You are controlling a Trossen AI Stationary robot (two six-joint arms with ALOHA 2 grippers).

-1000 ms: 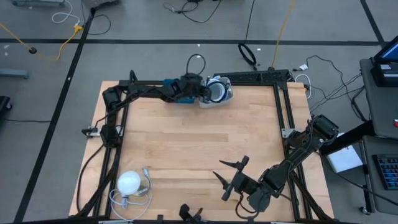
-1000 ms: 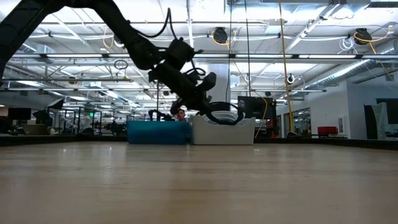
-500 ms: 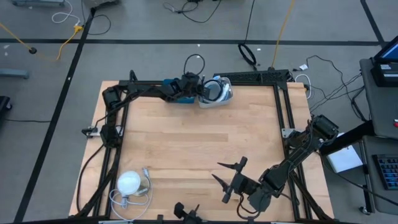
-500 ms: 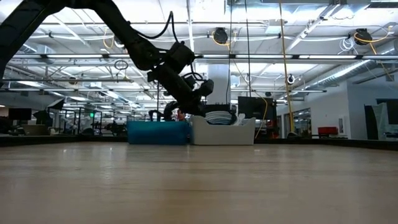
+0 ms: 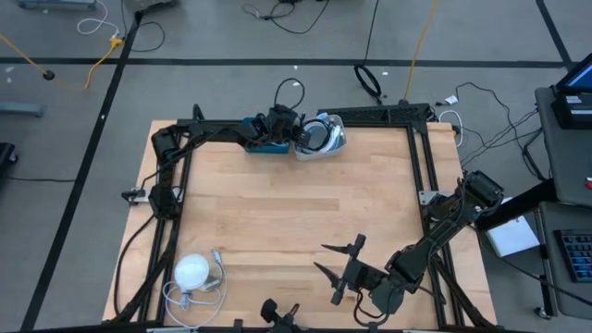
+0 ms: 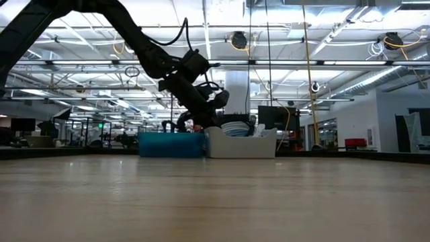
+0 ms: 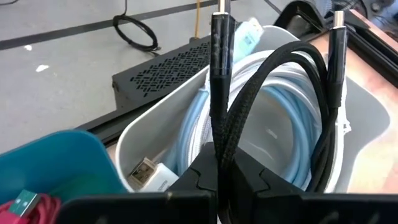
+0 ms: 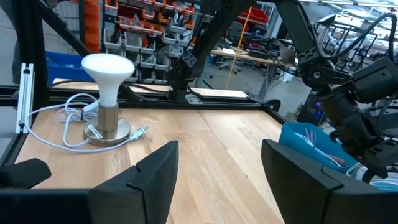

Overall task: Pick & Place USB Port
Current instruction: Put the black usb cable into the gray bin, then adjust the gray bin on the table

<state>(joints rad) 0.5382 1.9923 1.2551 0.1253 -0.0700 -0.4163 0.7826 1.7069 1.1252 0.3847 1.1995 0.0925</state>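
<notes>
A black braided USB cable (image 7: 273, 81), looped, is in my left gripper (image 7: 225, 163), which is shut on it at the table's far edge (image 5: 296, 132). The loop hangs over a white bin (image 7: 155, 118) that holds coiled white and light-blue cables (image 7: 280, 106). Both black connector ends (image 7: 221, 25) stick out past the fingers. A blue bin (image 5: 264, 146) stands right beside the white bin (image 5: 333, 143), on its left. My right gripper (image 5: 335, 262) waits open near the table's near edge, with nothing between its fingers. My left gripper pinches the black cable's crossing strands (image 7: 224, 140) between its two fingers, more than one strand together. The fingers slant down from the table's left toward the white bin. The loop reaches into the bin's opening; whether it rests on the cables there, I cannot tell.
A white bulb lamp (image 5: 192, 271) on a round base with a white cord stands at the near left corner, also seen as the lamp (image 8: 107, 93) in the right wrist view. Black frame rails (image 5: 421, 166) run along the table's edges. Bare wood lies between the bins and the right arm.
My left gripper has tipped further downward over the white bin. The black cable's loop, which stood above the bin's rim, has sunk behind it. My right arm has kept still.
</notes>
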